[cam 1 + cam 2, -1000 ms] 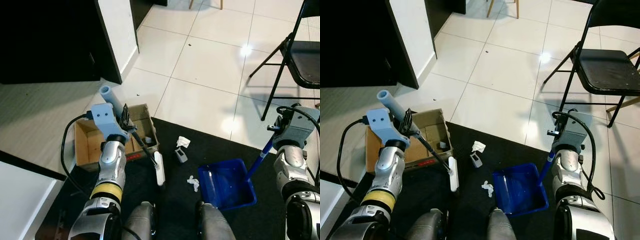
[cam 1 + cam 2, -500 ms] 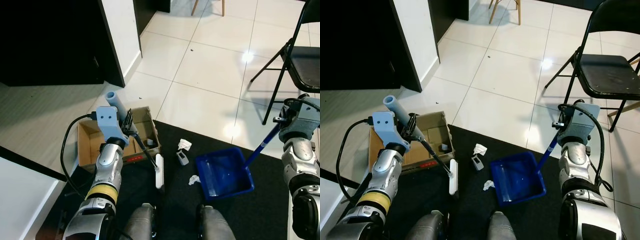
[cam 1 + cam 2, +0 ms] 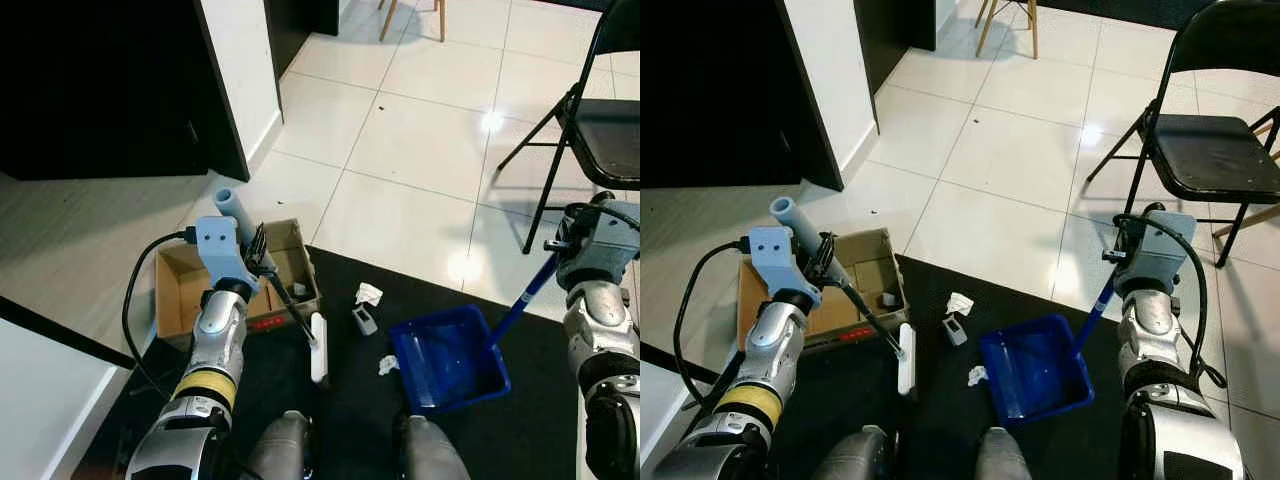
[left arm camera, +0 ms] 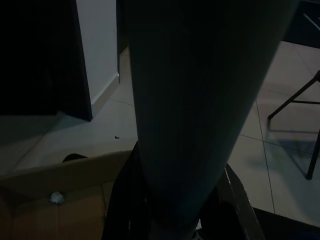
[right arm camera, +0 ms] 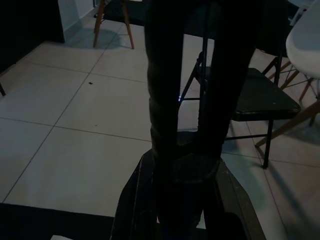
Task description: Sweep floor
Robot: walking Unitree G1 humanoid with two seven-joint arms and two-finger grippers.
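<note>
Dustpan (image 3: 447, 360) shifted nearer paper scraps (image 3: 387, 365); right tool (image 3: 556, 262) grip hidden.

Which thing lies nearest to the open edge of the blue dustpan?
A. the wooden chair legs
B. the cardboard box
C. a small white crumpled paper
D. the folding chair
C: the white crumpled paper lies on the dark mat right beside the blue dustpan.

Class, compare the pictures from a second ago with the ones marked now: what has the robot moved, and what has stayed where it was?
The blue dustpan, held by its long handle in the right gripper, slid left across the black mat until it nearly touches the lower paper scrap. The left gripper kept hold of the brush, which barely shifted. The cardboard box, upper paper scrap and small grey item stayed put.
</note>
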